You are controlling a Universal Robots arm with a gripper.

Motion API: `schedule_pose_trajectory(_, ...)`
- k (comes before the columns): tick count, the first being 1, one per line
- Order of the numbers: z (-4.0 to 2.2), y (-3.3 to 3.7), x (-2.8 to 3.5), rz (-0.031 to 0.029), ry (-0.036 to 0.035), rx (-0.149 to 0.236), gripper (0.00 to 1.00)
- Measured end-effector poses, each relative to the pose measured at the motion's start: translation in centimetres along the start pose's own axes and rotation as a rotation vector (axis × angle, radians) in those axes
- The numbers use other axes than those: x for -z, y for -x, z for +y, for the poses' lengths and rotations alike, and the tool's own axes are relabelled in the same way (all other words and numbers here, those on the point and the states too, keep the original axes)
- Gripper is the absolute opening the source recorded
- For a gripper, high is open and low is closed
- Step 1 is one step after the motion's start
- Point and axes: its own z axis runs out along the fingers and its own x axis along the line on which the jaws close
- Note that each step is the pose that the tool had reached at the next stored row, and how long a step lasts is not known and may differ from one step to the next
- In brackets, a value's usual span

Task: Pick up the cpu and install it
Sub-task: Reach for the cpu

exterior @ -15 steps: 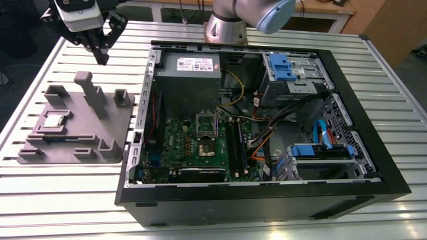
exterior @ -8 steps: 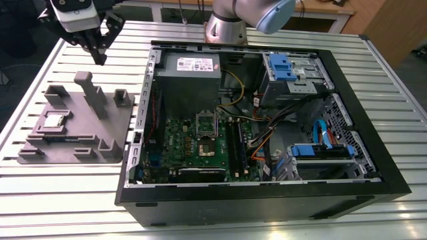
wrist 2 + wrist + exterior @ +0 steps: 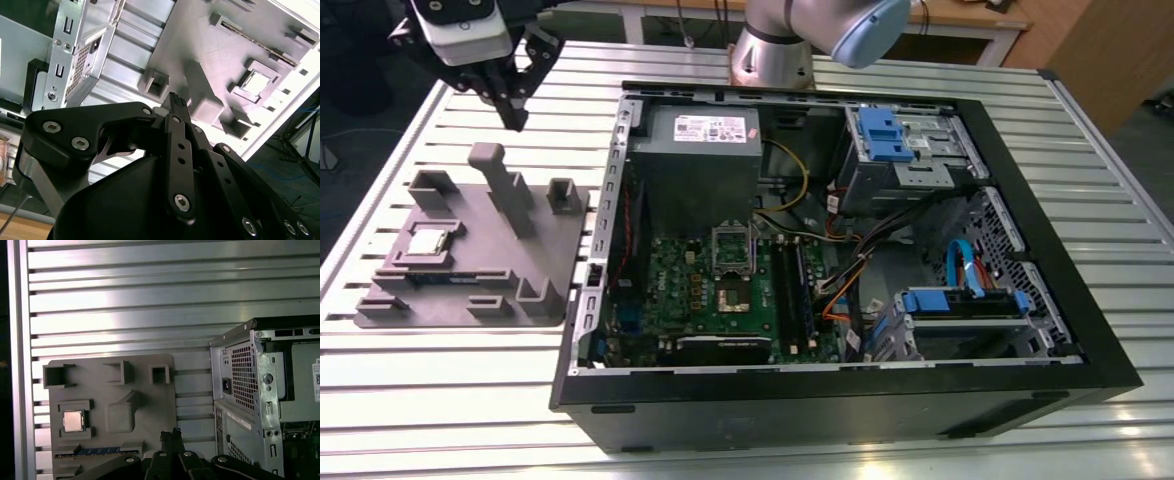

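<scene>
1. Left side of the exterior view: a grey tray (image 3: 487,255) on a slatted table (image 3: 400,400), with the cpu (image 3: 427,242) seated in a square pocket.
2. Upper left: the gripper (image 3: 516,118) hovers clear of the tray, fingers pinched together, empty.
3. Centre and right: an open computer case (image 3: 854,400).

Free room above cpu (image 3: 427,241) (post (image 3: 507,195) nearby)

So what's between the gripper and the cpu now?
In the first wrist view, the tall raised block of the grey tray stands between the gripper and the cpu.
</scene>
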Motion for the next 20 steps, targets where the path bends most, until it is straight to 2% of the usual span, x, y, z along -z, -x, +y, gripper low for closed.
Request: schedule_pose_trajectory(20, -0.07, -0.86, -0.16, 0.001, 0.0, 0.0, 0.1)
